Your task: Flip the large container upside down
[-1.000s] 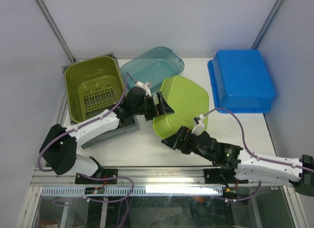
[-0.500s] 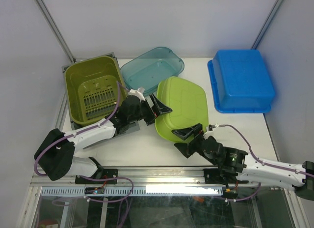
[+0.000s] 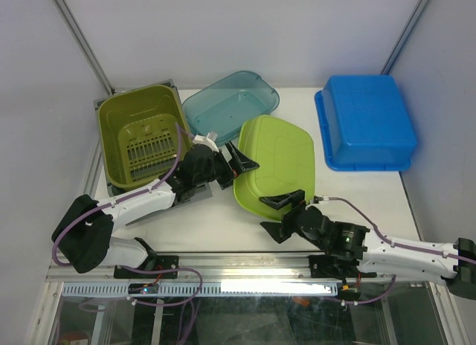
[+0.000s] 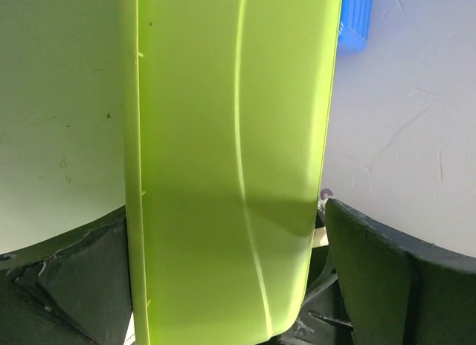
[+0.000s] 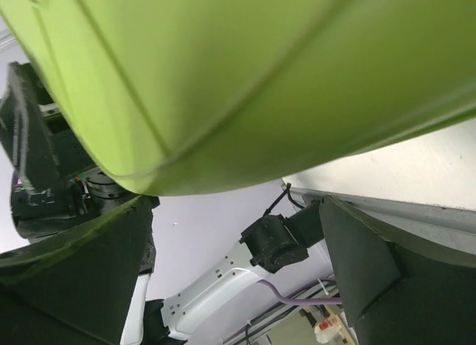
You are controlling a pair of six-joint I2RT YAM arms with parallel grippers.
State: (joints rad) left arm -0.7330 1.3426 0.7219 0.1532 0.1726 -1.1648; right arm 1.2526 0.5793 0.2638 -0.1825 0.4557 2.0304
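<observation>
The large lime-green container [image 3: 277, 163] is bottom up in the middle of the table, still a little tilted. It fills the middle of the left wrist view [image 4: 230, 137] and the top of the right wrist view [image 5: 245, 70]. My left gripper [image 3: 242, 163] is open at its left edge, and in the left wrist view [image 4: 227, 285] the container's side stands between the wide-spread fingers [image 4: 394, 285]. My right gripper [image 3: 269, 215] is open at the container's near left corner. Its fingers [image 5: 74, 278] spread at the container's edge without closing on it.
An olive slotted bin [image 3: 141, 133] stands at the back left on a grey tray [image 3: 160, 204]. A teal tub [image 3: 230, 103] lies behind the green container. A blue upturned bin [image 3: 366, 120] sits at the back right. White table [image 3: 223, 218] shows near the front.
The green container has hardly moved and is still bottom up. My right gripper has drawn back toward the near edge. My left gripper shifted slightly.
</observation>
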